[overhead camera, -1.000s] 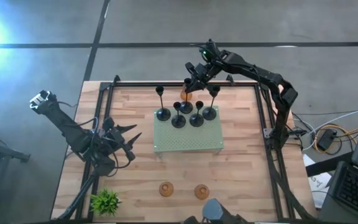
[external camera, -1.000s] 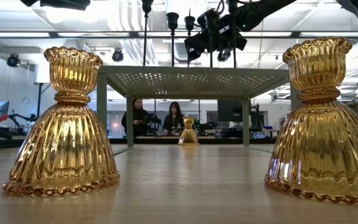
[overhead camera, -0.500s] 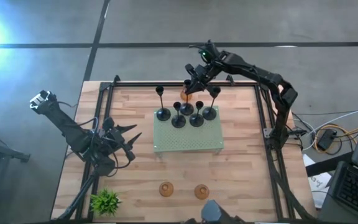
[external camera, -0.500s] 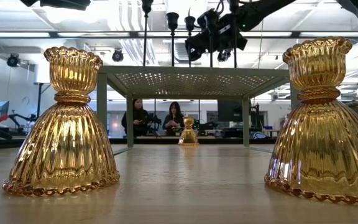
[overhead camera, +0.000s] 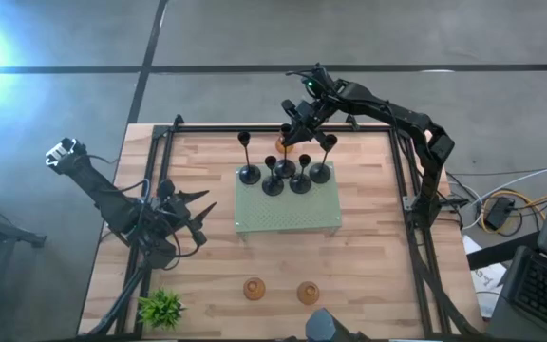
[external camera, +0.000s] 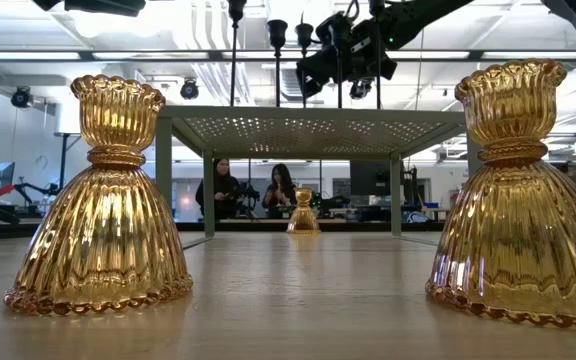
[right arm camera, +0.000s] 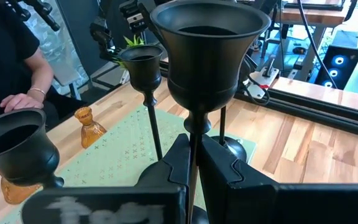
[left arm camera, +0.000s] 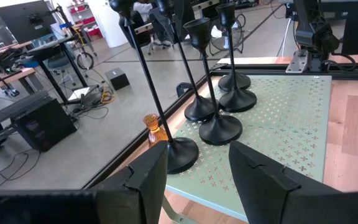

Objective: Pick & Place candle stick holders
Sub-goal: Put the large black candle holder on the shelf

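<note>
Our right gripper [right arm camera: 192, 163] is clamped on the thin stem of a black candle stick holder [right arm camera: 207, 59], whose long axis stands upright, cup above the fingers. In the high view it stands on the green perforated stand [overhead camera: 288, 214] at that stand's 12 o'clock edge. The stand carries the other black holders [overhead camera: 273, 180]. Our left gripper [left arm camera: 194, 177], part open and empty, waits at 9 o'clock, well apart.
</note>
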{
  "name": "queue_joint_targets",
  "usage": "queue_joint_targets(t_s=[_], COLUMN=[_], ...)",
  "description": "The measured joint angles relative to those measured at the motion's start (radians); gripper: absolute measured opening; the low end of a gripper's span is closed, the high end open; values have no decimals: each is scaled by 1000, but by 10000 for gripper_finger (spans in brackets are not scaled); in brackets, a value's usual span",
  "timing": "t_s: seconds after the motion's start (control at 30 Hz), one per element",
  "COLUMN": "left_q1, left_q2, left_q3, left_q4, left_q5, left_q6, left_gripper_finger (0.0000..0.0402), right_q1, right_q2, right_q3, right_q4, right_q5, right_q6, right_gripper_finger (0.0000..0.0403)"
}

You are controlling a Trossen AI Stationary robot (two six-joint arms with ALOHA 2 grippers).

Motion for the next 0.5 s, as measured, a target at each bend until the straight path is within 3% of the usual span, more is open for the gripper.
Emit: queue_joint_targets(t_s=[0.5], left_q1=[1], left_q2=[0], left_q3=[0], left_q4=[0], left_q5=[0], left_q6=[0], left_gripper_finger=[177], right_q1=[-1], right_q2=[0], right_q3=[0], right_q4=[-6], right_q5=[-7], right_q6=[7], right_gripper_finger=[11])
